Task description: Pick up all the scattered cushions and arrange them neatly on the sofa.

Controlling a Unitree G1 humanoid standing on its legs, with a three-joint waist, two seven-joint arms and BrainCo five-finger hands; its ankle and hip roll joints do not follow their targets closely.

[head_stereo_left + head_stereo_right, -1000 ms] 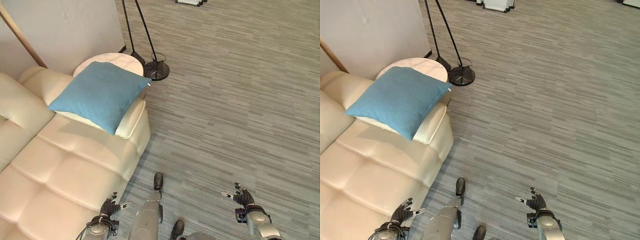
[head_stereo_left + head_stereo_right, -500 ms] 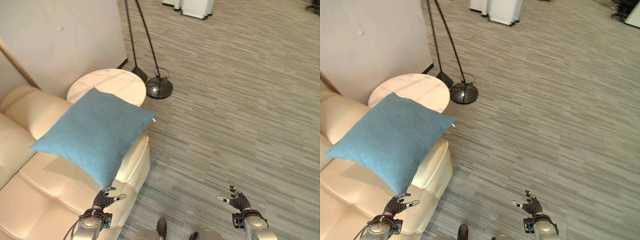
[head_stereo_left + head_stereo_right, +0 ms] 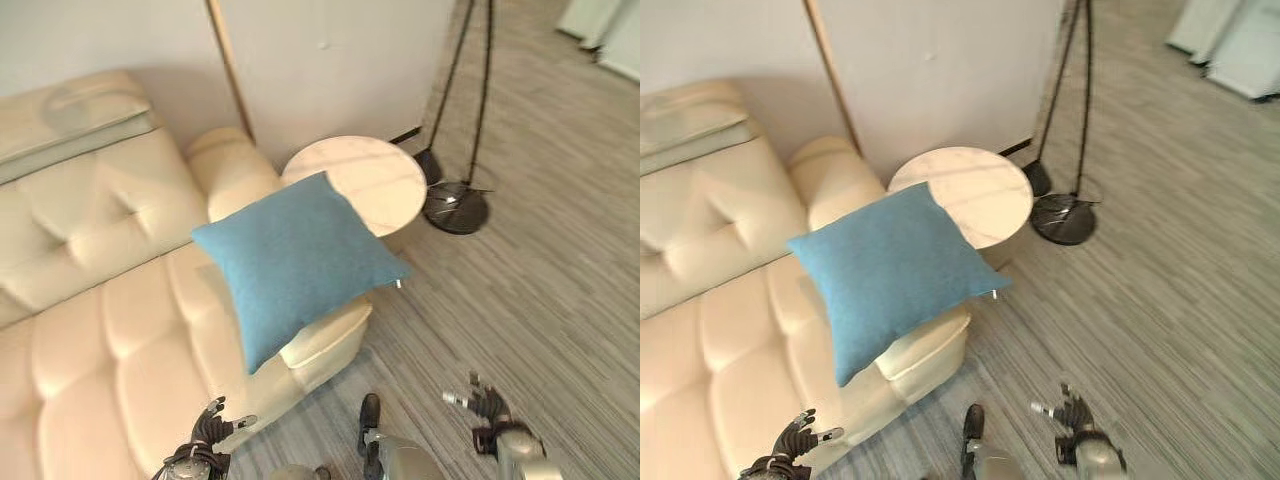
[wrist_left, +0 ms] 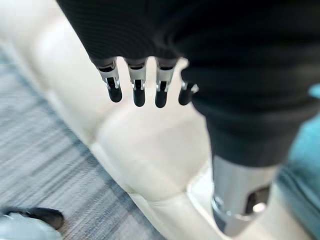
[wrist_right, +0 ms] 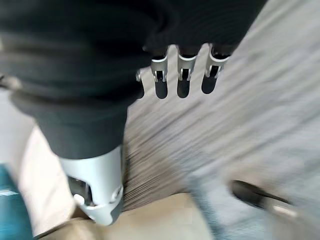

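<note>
A blue square cushion (image 3: 295, 260) lies tilted on the right armrest of the cream sofa (image 3: 100, 330), its corner hanging past the armrest toward the floor. My left hand (image 3: 205, 437) is low at the sofa's front edge, open, fingers (image 4: 137, 92) straight and holding nothing. My right hand (image 3: 485, 408) hangs over the grey floor to the right, open and empty, its fingers (image 5: 182, 82) spread. Both hands are well below and apart from the cushion.
A round white side table (image 3: 360, 180) stands behind the armrest against the wall. A black floor lamp base (image 3: 455, 210) with slanted poles sits right of it. A wooden pole (image 3: 228, 65) leans on the wall. Grey carpet (image 3: 560, 300) spreads to the right.
The whole view has swung left, bringing the sofa's backrest and wall into sight; the cushion keeps its place on the armrest. Both hands stay low and open.
</note>
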